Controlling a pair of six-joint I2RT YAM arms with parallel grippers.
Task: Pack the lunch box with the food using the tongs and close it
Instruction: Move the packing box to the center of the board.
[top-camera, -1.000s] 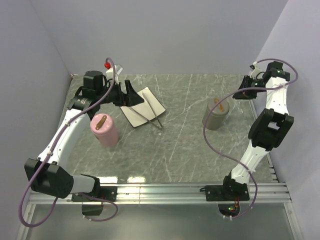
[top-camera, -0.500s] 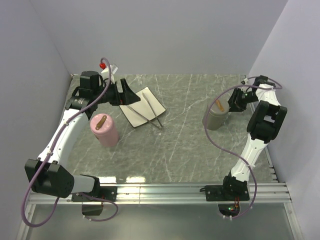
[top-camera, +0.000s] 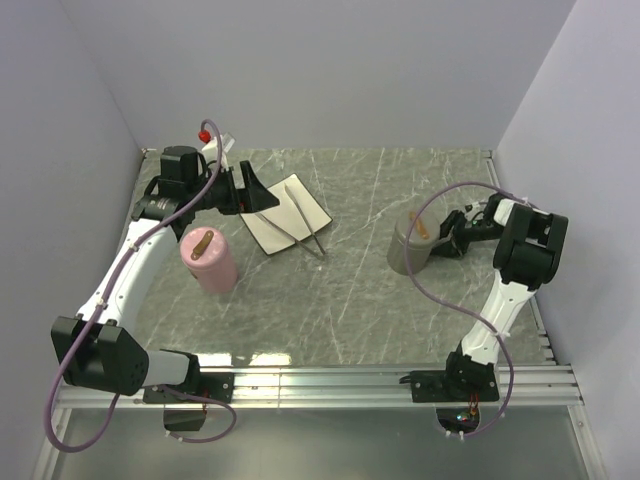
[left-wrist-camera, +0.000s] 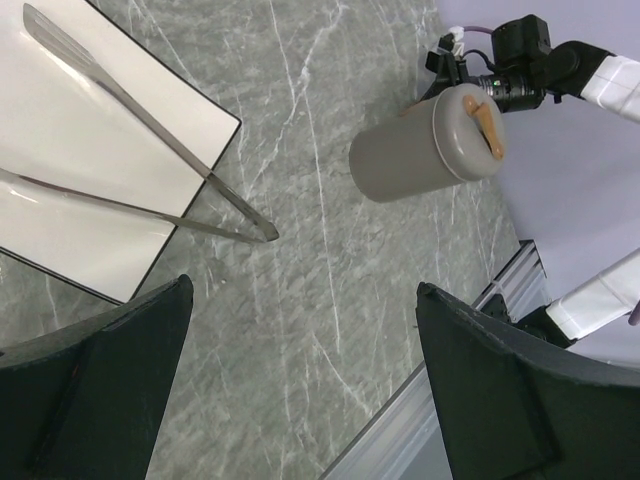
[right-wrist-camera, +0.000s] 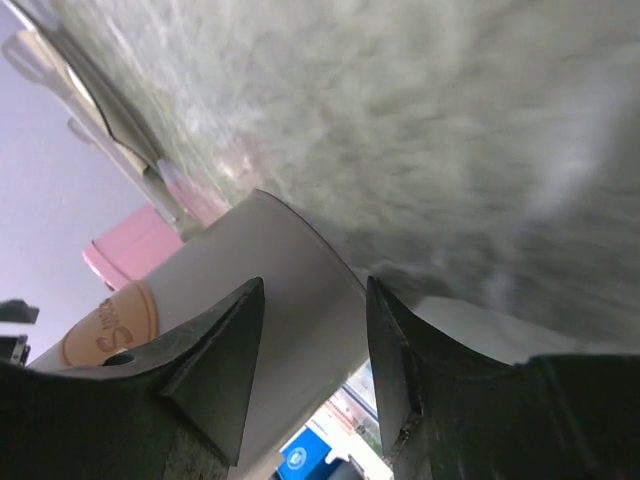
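The silver tongs (top-camera: 300, 228) (left-wrist-camera: 150, 125) lie across the white square plate (top-camera: 266, 236) (left-wrist-camera: 90, 150), joined end off its corner. No food shows in any view. A grey lidded lunch box cylinder (top-camera: 405, 250) (left-wrist-camera: 400, 160) (right-wrist-camera: 280, 330) stands at the right and seems to lean right. My right gripper (top-camera: 447, 235) (right-wrist-camera: 313, 285) is open right by its lower side, fingers apart with the grey wall just beyond them. At the plate's far left edge my left gripper (top-camera: 255, 190) (left-wrist-camera: 305, 285) hangs wide open, holding nothing.
A pink lidded cylinder (top-camera: 210, 265) (right-wrist-camera: 130, 250) with a tan handle stands left of centre, near my left forearm. The metal rail (top-camera: 330, 380) runs along the near edge. Grey walls close in the left, back and right.
My right gripper swung down from high at the right to the grey cylinder's lower side and opened wider. The cylinder shifted left. The left arm barely moved.
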